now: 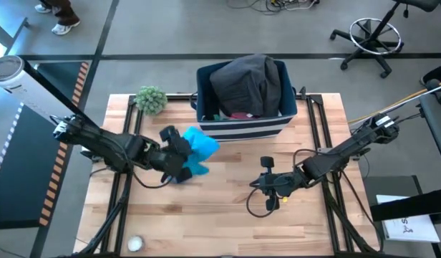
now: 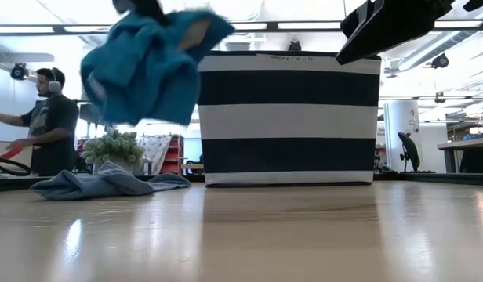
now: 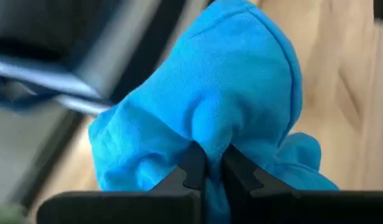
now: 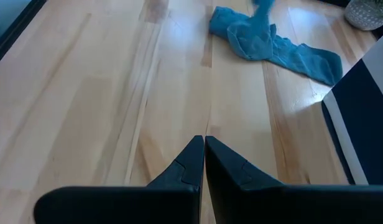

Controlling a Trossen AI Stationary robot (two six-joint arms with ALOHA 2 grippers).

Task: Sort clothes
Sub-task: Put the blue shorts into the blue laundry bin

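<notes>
Left tool [image 3: 208,163] clamped on fold of bright blue garment [image 1: 199,147], lifted clear of worktop [image 1: 228,208], just in front of striped bin [image 1: 242,129]; likely raised so cloth hangs free for drop. Second teal piece [image 4: 272,43] lies flat on worktop near small plant [image 1: 150,99]. Dark grey garment [image 1: 242,86] heaped in bin. Right tool [image 4: 203,155] fingers together, empty, hovering mid-worktop, waiting.
</notes>
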